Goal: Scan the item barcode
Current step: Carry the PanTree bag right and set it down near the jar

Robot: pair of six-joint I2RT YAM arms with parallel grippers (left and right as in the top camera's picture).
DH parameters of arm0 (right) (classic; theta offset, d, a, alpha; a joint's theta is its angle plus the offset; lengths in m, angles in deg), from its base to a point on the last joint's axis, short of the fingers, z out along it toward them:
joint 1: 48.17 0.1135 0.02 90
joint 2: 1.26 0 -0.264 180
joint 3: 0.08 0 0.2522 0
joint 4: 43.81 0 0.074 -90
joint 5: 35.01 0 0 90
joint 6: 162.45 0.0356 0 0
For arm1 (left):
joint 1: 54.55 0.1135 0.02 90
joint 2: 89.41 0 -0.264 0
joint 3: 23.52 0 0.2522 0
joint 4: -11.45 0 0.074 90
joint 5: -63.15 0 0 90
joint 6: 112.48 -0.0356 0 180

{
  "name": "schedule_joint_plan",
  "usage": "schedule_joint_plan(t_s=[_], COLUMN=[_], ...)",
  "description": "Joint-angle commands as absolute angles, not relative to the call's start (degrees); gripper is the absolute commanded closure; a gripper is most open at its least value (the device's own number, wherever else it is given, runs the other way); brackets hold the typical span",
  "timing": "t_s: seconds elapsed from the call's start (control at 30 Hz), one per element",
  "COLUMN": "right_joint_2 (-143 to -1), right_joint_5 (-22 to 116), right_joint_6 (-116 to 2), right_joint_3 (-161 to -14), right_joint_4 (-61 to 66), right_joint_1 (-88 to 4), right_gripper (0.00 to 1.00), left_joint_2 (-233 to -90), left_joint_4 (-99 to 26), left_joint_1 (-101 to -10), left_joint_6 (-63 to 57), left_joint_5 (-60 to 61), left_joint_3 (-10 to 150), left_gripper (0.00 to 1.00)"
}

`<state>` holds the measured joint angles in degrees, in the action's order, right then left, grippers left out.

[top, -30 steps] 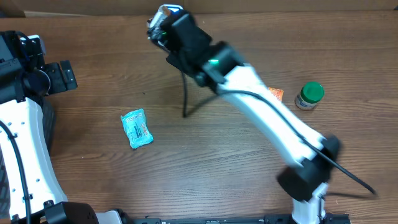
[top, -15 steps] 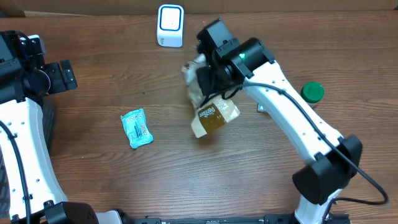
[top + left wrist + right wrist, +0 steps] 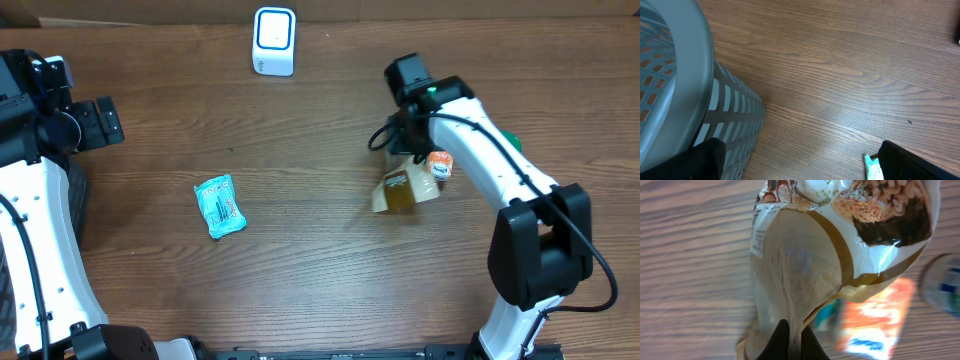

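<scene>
Wooden tabletop (image 3: pixel 300 280) noted. My right fingers (image 3: pixel 782 341) are clenched on the pouch (image 3: pixel 405 190) edge, well apart from the scanner (image 3: pixel 274 41); left fingers (image 3: pixel 910 162) stand released. Risk: this thin pinch could let the pouch slip or twist, hiding its barcode.

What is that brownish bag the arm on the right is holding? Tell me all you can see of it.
The bag is a glossy, crinkled plastic pouch, tan with brown and white bands, a photo of noodle-like food and a small white label. It looks limp. The shut jaws of the right gripper pinch one end, holding it over the wooden table, beside an orange packet.
</scene>
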<state>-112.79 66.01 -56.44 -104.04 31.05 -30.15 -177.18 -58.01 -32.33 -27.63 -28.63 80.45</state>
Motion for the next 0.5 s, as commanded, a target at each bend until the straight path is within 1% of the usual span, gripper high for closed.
schedule_joint_plan(t_s=[0.0,0.03,0.07,0.1,0.13,0.17,0.2,0.3,0.37,0.47], right_joint_2=[-111.9,-111.9,-111.9,-111.9,-111.9,-111.9,-111.8,-111.8,-111.8,-111.8], right_joint_5=[68.0,67.8,67.8,67.8,67.8,67.4,66.9,65.2,62.7,55.2], right_joint_6=[-57.9,-57.9,-57.7,-57.7,-57.5,-57.5,-57.5,-57.5,-57.5,-57.8], right_joint_3=[-103.8,-103.8,-103.8,-103.8,-103.8,-103.9,-103.9,-105.3,-107.8,-113.4], right_joint_4=[31.8,32.6,33.5,34.4,35.6,36.4,37.0,38.8,40.4,42.6], right_joint_1=[-33.2,-33.9,-34.6,-35.1,-35.9,-36.4,-36.8,-37.7,-37.8,-37.6], right_gripper=[0.89,0.8,0.68,0.62,0.53,0.39,0.29,0.21,0.2,0.19], left_joint_2=[-177.2,-177.2,-177.2,-177.2,-177.2,-177.2,-177.2,-177.2,-177.2,-177.2], left_joint_4=[-58.0,-58.0,-58.0,-58.0,-58.0,-58.0,-58.0,-58.0,-58.0,-58.0], left_joint_1=[-32.4,-32.4,-32.4,-32.4,-32.4,-32.4,-32.4,-32.4,-32.4,-32.4], left_joint_6=[-29.1,-29.1,-29.1,-29.1,-29.1,-29.1,-29.1,-29.1,-29.1,-29.1], left_joint_5=[-28.7,-28.7,-28.7,-28.7,-28.7,-28.7,-28.7,-28.7,-28.7,-28.7], left_joint_3=[80.3,80.3,80.3,80.3,80.3,80.3,80.3,80.3,80.3,80.3], left_gripper=[0.0,0.0,0.0,0.0,0.01,0.0,0.0,0.0,0.0,0.0])
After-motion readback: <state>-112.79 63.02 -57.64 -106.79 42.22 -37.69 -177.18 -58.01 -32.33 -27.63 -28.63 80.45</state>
